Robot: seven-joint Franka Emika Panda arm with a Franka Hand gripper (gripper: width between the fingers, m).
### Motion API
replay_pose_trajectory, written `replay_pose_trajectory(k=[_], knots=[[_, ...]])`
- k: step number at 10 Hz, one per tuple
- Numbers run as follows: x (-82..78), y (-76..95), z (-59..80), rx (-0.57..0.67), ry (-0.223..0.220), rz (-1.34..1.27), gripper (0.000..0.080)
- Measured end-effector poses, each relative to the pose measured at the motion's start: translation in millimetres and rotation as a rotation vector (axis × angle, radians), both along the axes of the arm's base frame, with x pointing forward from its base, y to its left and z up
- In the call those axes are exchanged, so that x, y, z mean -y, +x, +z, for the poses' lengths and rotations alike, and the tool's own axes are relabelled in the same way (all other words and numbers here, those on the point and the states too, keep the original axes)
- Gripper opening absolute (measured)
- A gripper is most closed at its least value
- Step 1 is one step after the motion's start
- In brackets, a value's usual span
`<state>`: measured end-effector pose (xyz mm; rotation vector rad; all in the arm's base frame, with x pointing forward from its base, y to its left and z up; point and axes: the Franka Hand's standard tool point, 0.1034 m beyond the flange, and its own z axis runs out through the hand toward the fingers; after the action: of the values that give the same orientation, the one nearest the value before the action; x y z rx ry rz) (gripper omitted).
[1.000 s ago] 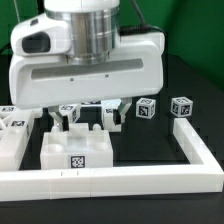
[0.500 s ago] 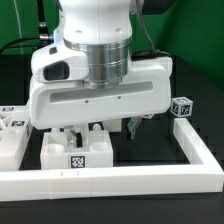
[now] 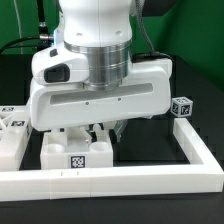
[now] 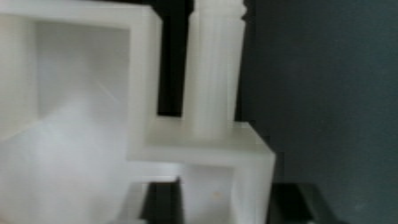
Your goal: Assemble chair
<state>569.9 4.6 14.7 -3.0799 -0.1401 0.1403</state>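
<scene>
My gripper (image 3: 99, 130) hangs low over the chair parts, under the big white hand. Its two dark fingers (image 3: 112, 127) stand close on either side of the side wall, at the exterior view's right, of a white notched block. In the wrist view the gripper (image 4: 224, 200) has this part between its dark fingertips. The block (image 3: 75, 153) has a square tag on its front. A tagged small cube (image 3: 181, 107) lies apart at the exterior view's right. More tagged white parts (image 3: 12, 132) lie at the left.
The long white L-shaped border rail (image 3: 130, 181) runs along the front and up the exterior view's right side, close to the notched block. A large white slab (image 4: 63, 120) fills one side of the wrist view. The table is black.
The hand came down over the notched block and hid the cubes behind it. In the last half second the finger at the exterior view's right moved inward onto the block's side wall.
</scene>
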Motion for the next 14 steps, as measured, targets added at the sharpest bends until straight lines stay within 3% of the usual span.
replay_pose_trajectory(k=[1,2,9,14], knots=[[-0.2,0.0,0.0,0.0,0.0,0.0,0.0081],[-0.1,0.3,0.3,0.001,0.0,0.0,0.0034],[-1.7,0.3,0.3,0.001,0.0,0.0,0.0034],[-53.3,24.7,0.5,0.022,0.001,-0.101,0.0034]])
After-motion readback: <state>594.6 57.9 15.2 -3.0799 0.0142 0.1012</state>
